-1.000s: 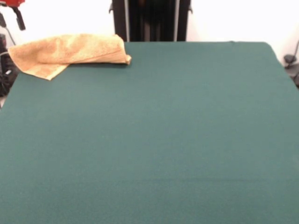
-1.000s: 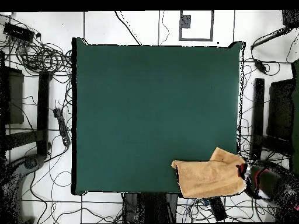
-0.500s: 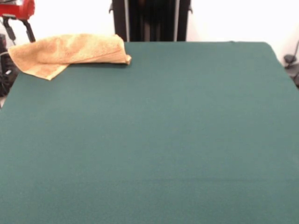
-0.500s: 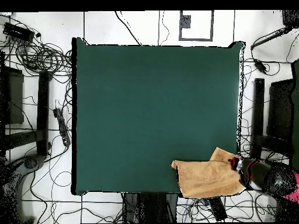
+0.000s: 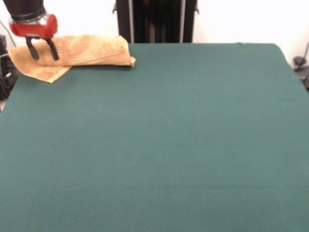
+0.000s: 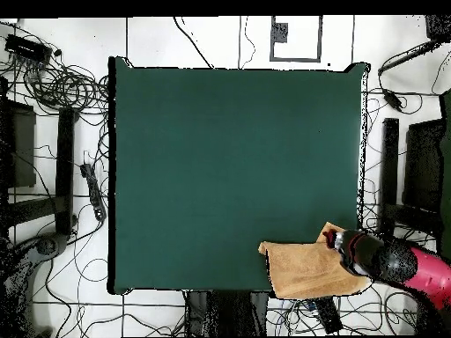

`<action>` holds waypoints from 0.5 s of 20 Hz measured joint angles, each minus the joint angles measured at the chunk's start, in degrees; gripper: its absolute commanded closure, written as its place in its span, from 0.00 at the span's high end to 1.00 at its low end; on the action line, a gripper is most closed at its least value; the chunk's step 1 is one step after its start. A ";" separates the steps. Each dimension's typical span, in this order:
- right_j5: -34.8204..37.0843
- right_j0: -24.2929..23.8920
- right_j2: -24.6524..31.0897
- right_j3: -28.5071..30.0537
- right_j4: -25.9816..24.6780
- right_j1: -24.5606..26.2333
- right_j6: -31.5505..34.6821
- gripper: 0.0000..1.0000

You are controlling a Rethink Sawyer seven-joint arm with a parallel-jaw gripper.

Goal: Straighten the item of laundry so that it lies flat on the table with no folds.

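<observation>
Approach step: pincer (image 5: 42, 52) is spread open and holding nothing, poised over the outer end of the folded orange-tan terry towel (image 5: 82, 50). The towel sits bunched at a corner of the green counter (image 5: 169, 135), partly overhanging the edge. Next move probably calls for dropping onto a loose corner, pinching it and dragging toward the counter's middle to unfold.

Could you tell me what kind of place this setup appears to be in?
Most likely a robotics lab: a red and black arm with its gripper works over a green-clothed table holding a towel, with tangled cables on the tiled floor around it.
</observation>
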 measured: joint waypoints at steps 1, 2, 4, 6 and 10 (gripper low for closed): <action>-0.61 0.24 -0.16 -0.02 0.01 0.42 0.00 1.00; -1.23 0.49 -0.32 -0.05 0.01 0.84 0.00 1.00; -3.51 1.41 -1.13 -0.20 0.00 2.34 0.00 1.00; -5.37 2.43 -2.42 -0.55 -0.02 3.68 0.00 1.00; -8.01 4.55 -5.29 -1.46 0.12 5.58 0.00 1.00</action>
